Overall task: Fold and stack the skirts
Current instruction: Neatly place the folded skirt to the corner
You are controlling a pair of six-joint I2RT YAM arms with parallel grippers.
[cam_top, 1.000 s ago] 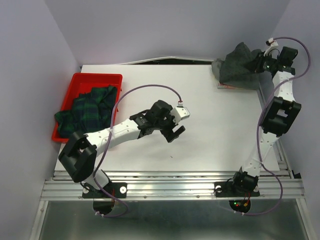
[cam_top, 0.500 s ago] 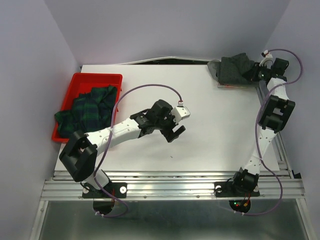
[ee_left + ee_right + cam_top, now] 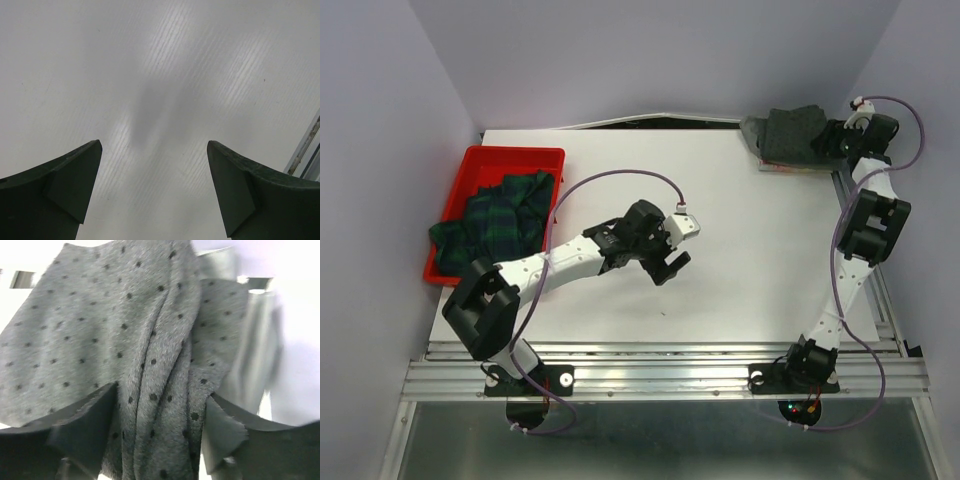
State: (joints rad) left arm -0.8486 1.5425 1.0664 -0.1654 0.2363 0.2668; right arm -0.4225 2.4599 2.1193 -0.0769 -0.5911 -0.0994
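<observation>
A dark charcoal dotted skirt [image 3: 790, 135] lies bunched at the table's far right corner. My right gripper [image 3: 832, 146] is at its right edge. In the right wrist view the jaws of the right gripper [image 3: 160, 402] stand apart, and a thick fold of the dotted skirt [image 3: 75, 330] fills the gap between the fingers [image 3: 85, 425]. A green-navy plaid skirt [image 3: 500, 215] sits crumpled in the red tray [image 3: 510, 152] at the left. My left gripper [image 3: 670, 262] hovers open over the bare table middle, with nothing between its fingers [image 3: 60, 180].
A paler grey edge [image 3: 751, 128] shows under the left side of the dotted skirt. A metal rail [image 3: 860, 215] runs along the table's right edge beside the right arm. The white table [image 3: 740, 250] stretches between the two arms.
The right gripper's jaws have spread apart. The dotted skirt, lifted and bunched a second ago, has dropped lower and flatter onto the corner. The left arm has barely moved.
</observation>
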